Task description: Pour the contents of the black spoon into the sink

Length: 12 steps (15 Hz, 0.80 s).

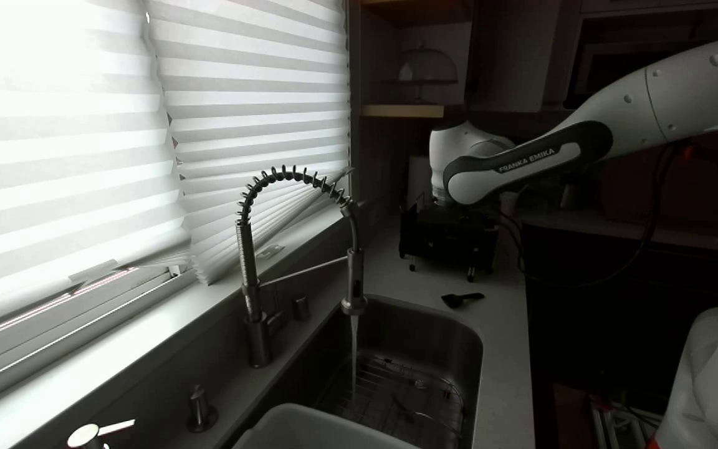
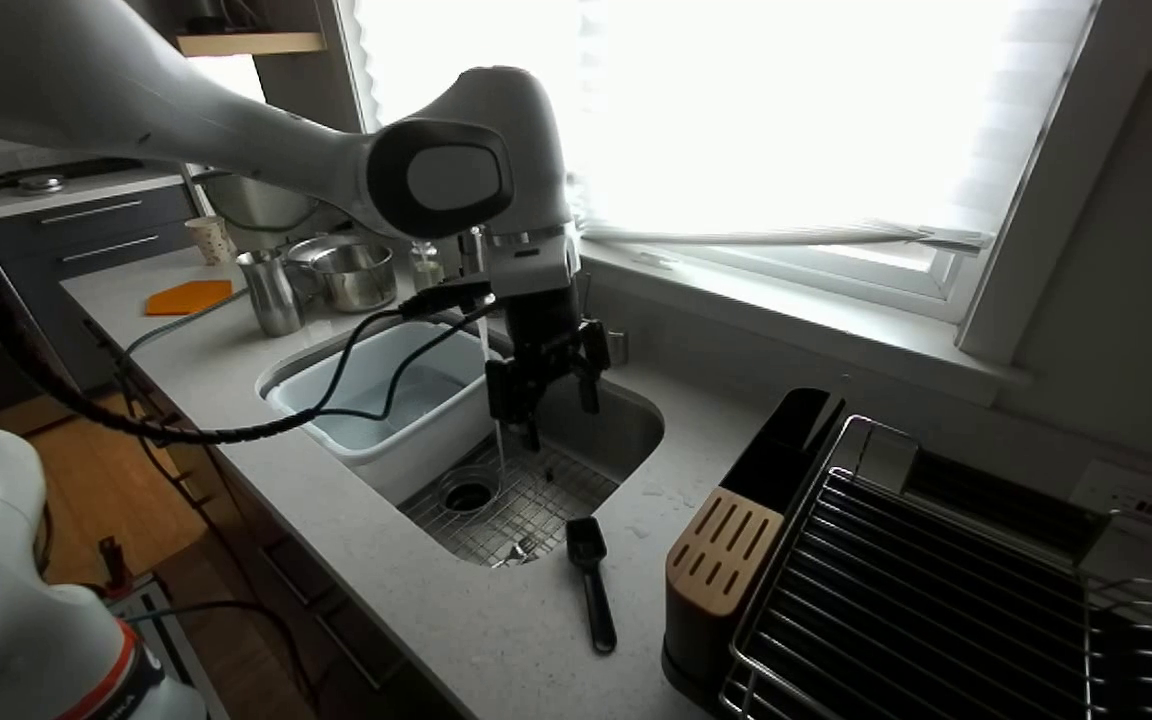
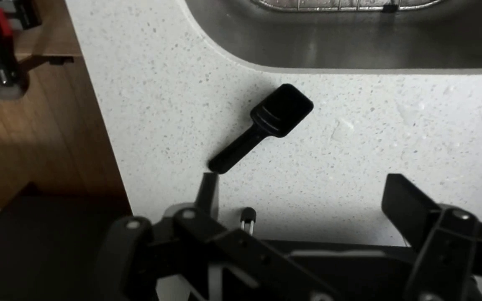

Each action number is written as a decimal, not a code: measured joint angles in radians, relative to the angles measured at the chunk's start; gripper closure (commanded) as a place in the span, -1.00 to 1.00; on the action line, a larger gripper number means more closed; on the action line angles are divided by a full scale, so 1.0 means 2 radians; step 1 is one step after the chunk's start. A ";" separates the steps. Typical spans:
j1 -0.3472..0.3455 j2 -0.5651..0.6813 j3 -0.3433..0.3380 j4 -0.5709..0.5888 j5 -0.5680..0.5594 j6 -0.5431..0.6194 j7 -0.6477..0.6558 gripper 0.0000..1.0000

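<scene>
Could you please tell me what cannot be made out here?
Any contents of the black spoon: too dark in the wrist view.
Most of the sink: cut off by the wrist view's edges.
What lies under the white tub: hidden by it in both exterior views.

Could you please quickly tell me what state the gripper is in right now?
Gripper: open, holding nothing; the black spoon lies on the speckled countertop.

Whether anything is held in spoon (image 3: 283, 110) can't be told, too dark; sink (image 3: 329, 46) is cut off by top and right edges in wrist view; tub (image 1: 312, 429), rack (image 2: 921, 580) each cut off by edge in an exterior view
</scene>
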<state>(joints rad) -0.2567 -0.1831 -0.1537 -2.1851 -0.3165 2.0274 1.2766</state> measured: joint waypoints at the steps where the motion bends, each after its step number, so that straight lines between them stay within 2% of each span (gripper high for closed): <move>1: 0.003 -0.006 0.005 0.007 -0.010 -0.017 -0.016 -1.00; 6: 0.012 -0.034 0.028 0.033 -0.069 -0.071 -0.104 -1.00; 12: 0.014 -0.062 0.042 0.048 -0.109 -0.076 -0.192 -1.00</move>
<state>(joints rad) -0.2286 -0.3079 -0.0698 -2.0897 -0.5342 1.8745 0.8927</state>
